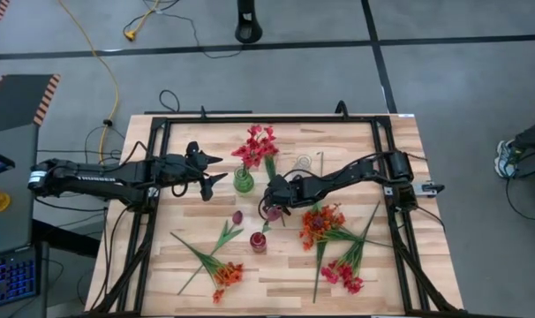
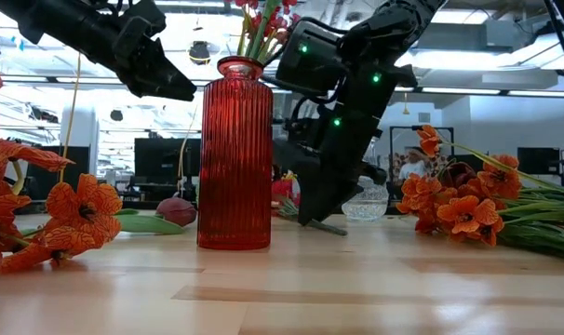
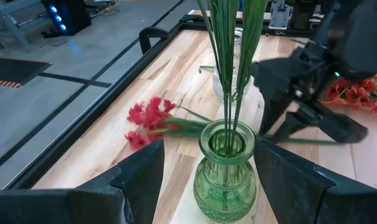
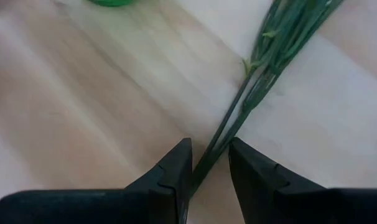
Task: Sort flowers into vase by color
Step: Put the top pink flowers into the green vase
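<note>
Flowers (image 1: pixel 325 223) are lying at the surface's (image 1: pixel 391 265) five o'clock; the right pincer (image 4: pixel 208 163) is narrowing on a bunch of green stalks (image 4: pixel 263 74), apparently to lift it. The left pincer (image 3: pixel 207 171) is waiting wide beside the green vase (image 3: pixel 226 171).

The right claw (image 4: pixel 210 163) is low over the light wooden table (image 4: pixel 83 106). Its two dark fingers (image 4: pixel 173 171) sit on each side of a bunch of thin green stems (image 4: pixel 251 99). The stems run away across the table.
</note>
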{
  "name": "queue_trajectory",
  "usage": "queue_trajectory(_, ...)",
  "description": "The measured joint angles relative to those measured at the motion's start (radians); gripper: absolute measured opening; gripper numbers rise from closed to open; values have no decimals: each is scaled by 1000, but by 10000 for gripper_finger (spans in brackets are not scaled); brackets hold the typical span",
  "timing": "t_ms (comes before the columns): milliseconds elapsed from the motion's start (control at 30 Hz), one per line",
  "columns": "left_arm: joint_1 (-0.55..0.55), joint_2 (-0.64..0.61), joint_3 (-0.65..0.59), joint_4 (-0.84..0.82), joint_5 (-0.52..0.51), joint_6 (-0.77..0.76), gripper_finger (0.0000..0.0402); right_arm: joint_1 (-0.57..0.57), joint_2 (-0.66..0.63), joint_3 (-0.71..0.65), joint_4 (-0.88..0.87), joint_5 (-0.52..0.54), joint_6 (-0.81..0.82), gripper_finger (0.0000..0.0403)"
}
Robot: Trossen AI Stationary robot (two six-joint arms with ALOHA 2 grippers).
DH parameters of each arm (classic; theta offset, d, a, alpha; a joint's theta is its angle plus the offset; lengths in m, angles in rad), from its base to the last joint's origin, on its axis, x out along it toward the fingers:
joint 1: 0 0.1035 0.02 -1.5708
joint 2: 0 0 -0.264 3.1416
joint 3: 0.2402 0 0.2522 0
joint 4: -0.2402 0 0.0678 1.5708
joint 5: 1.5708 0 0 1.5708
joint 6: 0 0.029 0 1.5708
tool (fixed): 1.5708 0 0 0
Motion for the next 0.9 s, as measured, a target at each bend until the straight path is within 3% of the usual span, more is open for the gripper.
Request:
queue_trajectory(267, -3, 0, 0, -1, 6, -1, 235, 4, 22, 11, -16, -1, 23, 123)
queue_trajectory(633, -3, 0, 0, 1, 7, -3, 235, -3, -20, 7, -33, -7, 19, 18)
queue_trajectory(900, -3, 0, 0, 1, 7, -3, 235, -15, -21, 7, -26, -6, 47, 24)
